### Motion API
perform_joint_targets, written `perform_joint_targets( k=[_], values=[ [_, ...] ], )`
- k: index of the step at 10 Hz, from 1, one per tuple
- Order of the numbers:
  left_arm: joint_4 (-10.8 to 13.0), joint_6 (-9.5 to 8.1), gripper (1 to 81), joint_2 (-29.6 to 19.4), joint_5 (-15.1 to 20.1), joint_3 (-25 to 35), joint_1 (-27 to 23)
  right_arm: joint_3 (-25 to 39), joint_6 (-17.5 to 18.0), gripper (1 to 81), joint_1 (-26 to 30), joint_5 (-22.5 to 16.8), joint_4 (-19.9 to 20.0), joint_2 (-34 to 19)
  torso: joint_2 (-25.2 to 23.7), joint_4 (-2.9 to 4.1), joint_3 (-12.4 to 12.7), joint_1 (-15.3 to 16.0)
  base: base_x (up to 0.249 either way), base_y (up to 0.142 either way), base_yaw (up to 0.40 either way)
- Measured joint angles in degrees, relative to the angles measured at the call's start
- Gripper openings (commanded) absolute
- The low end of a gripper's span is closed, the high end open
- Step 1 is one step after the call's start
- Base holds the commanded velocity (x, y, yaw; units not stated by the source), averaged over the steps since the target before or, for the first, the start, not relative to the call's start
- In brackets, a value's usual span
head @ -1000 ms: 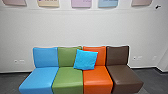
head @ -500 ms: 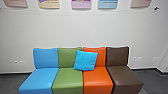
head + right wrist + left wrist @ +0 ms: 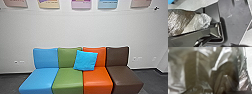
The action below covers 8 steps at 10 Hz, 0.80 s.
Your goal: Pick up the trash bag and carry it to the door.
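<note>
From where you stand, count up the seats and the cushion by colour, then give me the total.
Blue: 2, the blue seat and the cushion
Green: 1, the green seat
Orange: 1, the orange seat
Brown: 1, the brown seat
Total: 5

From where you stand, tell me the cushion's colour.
Bright blue; the cushion shows best in the head view.

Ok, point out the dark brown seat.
The dark brown seat ends the row at the head view's right; the blue seat, green seat and orange seat are left of it.
</note>
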Motion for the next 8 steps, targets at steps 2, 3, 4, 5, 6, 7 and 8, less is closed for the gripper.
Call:
perform_joint_targets(
  k=[2,3,4,5,6,7,8],
  values=[
    [0.0,0.00,1.0,0.0,0.0,0.0,0.0,0.0,0.0,81.1,0.0,0.0,0.0,0.0,0.0,0.00,0.0,0.0,0.000,0.000,0.000],
    [0.0,0.00,1.0,0.0,0.0,0.0,0.0,0.0,-0.1,81.1,0.0,0.0,0.0,0.0,0.0,0.00,0.0,0.0,0.000,0.000,0.000],
    [0.0,0.00,1.0,0.0,0.0,0.0,0.0,0.0,-0.1,81.1,0.0,0.0,0.0,0.0,0.0,0.00,0.0,0.0,0.000,0.000,0.000],
    [0.0,0.00,1.0,0.0,0.0,0.0,0.0,0.0,-0.1,81.1,0.0,0.0,0.0,0.0,0.0,0.00,0.0,0.0,0.000,0.000,-0.102],
    [0.0,0.00,1.0,0.0,0.0,0.0,0.0,0.0,-0.1,81.1,0.0,0.0,0.0,0.0,0.0,0.00,0.0,0.0,0.000,0.000,-0.135],
    [0.0,0.00,1.0,0.0,0.0,0.0,0.0,0.0,-0.1,81.1,0.0,0.0,0.0,0.0,0.0,0.00,0.0,0.0,0.000,0.000,-0.166],
    [0.0,0.00,1.0,0.0,0.0,0.0,0.0,-0.1,-0.1,81.1,0.0,0.0,0.0,0.0,0.0,0.00,0.0,0.0,0.000,0.000,-0.182]
  ],
)
